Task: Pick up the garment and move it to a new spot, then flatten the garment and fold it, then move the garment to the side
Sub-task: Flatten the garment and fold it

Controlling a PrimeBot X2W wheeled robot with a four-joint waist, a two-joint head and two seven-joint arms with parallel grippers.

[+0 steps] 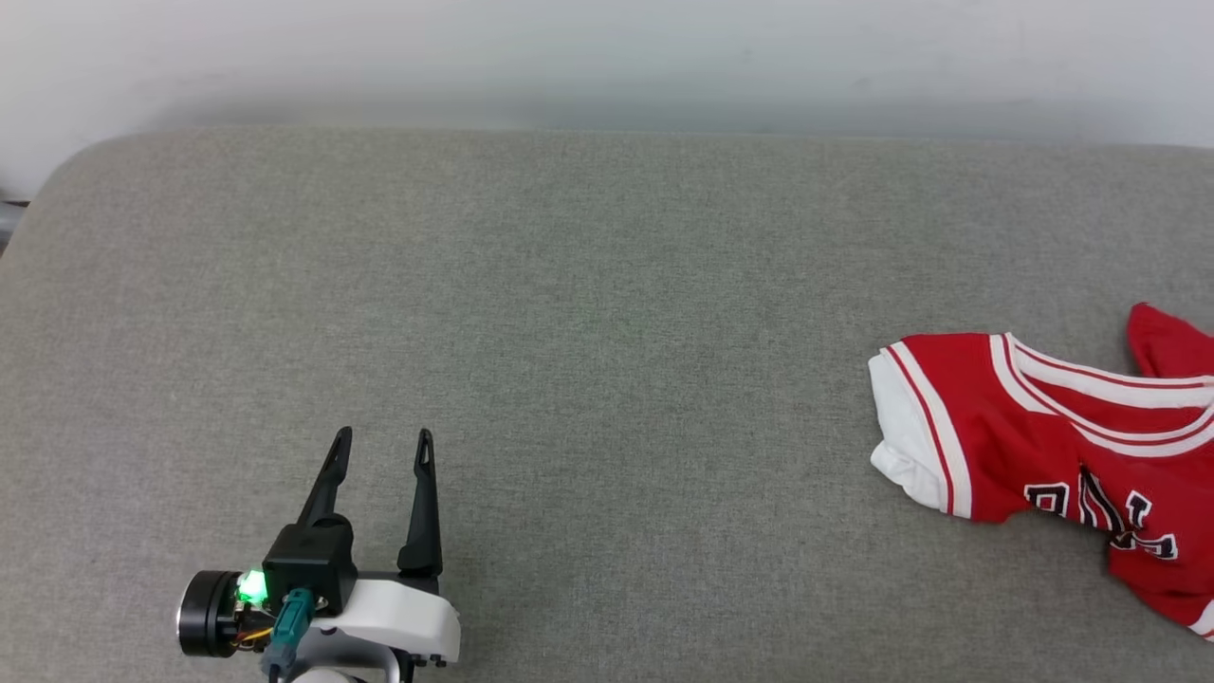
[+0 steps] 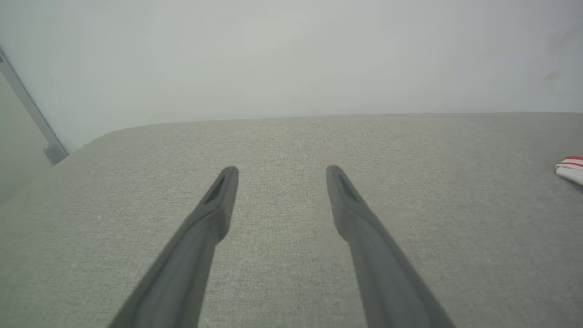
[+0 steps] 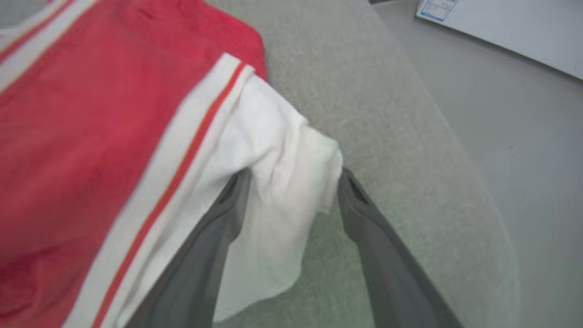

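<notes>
**Jersey crumpled at right end, sleeve loose between right fingers**

Grey upholstered pad [image 1: 607, 332]: the red jersey [image 1: 1043, 427] lies crumpled at its right end, lettering up. It's well apart from the left gripper [image 1: 384, 434], which hovers spread wide and empty. On the right gripper [image 3: 294, 175], the fingers [image 3: 364, 228] are parted. The white sleeve [image 3: 282, 150] drapes between them, touching one finger, not pinched. My read: flattening comes next. Back straight out so the cuff doesn't snag, then regrip the shoulders with both grippers.

Head view steeply downward, wrist views low, close (garment [image 1: 1034, 427] shared)
</notes>
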